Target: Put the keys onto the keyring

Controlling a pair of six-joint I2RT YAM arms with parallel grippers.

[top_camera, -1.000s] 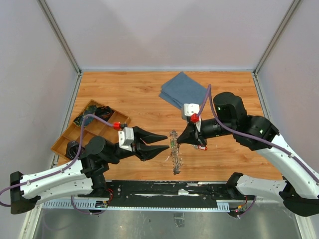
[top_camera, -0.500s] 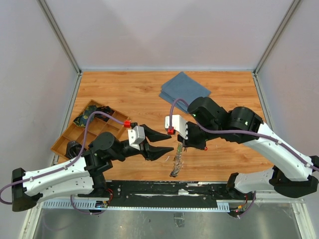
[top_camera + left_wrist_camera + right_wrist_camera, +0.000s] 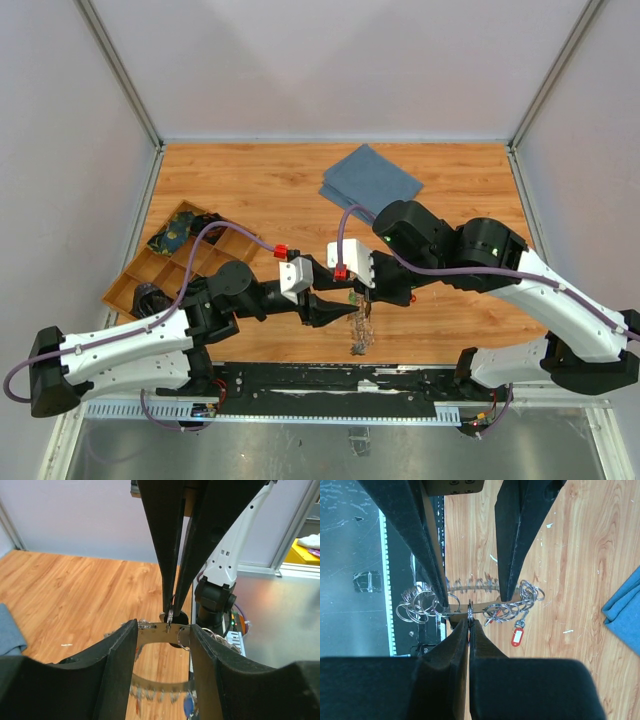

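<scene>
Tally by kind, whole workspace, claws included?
claws: 2 (left claw, right claw)
keyring: 1
red key tag: 1
folded blue cloth: 1
wooden compartment tray: 1
Total: 6. The small rings bunched on the keyring and the tray contents can't be counted.

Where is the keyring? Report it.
The keyring hangs at the front centre of the table in the top view, pinched by the right gripper, between the fingers of the left gripper.

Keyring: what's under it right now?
Beneath the keyring show bunches of small rings, a red tag, a blue tag, then the wood table. The left gripper and right gripper cover the stretch between, so any keys there are hidden.
</scene>
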